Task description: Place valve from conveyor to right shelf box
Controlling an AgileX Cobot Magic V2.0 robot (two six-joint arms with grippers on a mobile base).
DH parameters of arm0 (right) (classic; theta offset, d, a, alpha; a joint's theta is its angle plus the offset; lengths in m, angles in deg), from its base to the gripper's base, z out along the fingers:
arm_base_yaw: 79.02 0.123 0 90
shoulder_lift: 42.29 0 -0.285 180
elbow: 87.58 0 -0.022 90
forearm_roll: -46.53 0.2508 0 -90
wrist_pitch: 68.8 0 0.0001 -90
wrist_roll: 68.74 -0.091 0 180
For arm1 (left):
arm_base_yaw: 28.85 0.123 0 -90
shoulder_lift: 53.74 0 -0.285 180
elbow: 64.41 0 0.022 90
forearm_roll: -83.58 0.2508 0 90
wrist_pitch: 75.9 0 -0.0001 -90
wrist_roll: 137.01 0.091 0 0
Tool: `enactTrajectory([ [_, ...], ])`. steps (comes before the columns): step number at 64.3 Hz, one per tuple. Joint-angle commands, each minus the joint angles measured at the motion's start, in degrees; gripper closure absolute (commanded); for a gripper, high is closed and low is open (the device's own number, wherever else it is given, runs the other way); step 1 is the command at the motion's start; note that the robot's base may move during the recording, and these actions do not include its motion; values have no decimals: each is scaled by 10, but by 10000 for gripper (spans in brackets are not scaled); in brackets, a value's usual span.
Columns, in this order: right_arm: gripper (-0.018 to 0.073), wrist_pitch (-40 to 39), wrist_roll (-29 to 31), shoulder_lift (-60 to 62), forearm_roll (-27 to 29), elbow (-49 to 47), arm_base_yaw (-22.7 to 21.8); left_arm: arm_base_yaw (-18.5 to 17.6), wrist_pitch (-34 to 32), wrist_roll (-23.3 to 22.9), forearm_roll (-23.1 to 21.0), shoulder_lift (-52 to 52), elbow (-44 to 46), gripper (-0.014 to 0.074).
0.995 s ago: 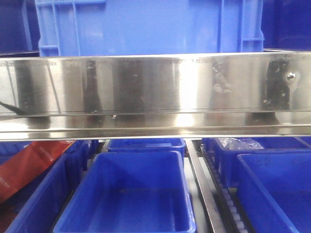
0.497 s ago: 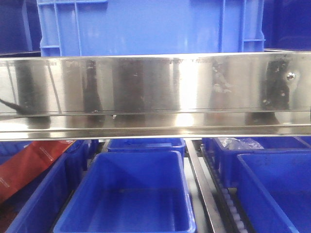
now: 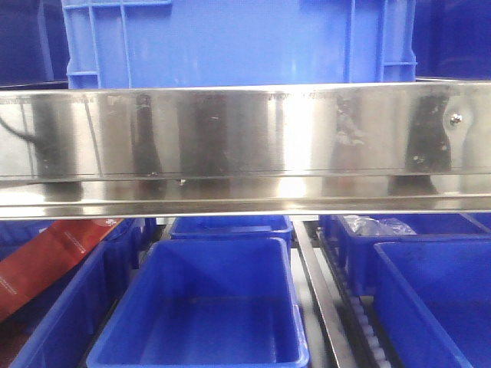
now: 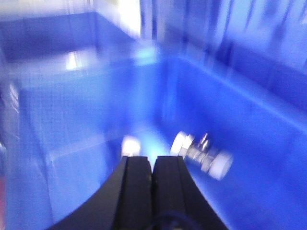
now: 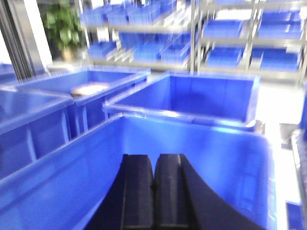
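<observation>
Valve (image 4: pixel 201 155): lies loose on the floor of a blue bin (image 4: pixel 268 143), just right of the left pincer (image 4: pixel 152 165); conveyor not in view.
Left pincer: closed, holding nothing.
Right pincer (image 5: pixel 154 177): closed, empty, above another blue bin (image 5: pixel 192 143).
Step, as I judge: valve looks delivered; lift the arm straight up, clear of the bin walls.
Obstacles: steel shelf rail (image 3: pixel 245 146) across the front view; neighbouring bins (image 3: pixel 199 307) close by.

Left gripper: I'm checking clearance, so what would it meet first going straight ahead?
Probably the blue box's floor, just left of the valve; the left gripper is shut, though blur makes depth uncertain.
</observation>
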Motion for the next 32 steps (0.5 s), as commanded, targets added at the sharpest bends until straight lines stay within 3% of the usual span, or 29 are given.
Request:
enactTrajectory([
  [1,727,-40,2,45,0,53,-3,-2,-52,-2,-23,-50,-65,707],
  [15,727,-72,2,173,0,205,-3,-2,-196,-2,-28,-209,-293,707],
  [32,727,-82,2,346,0,377,-3,-2,-206,-2,-34,-441,-522,707],
])
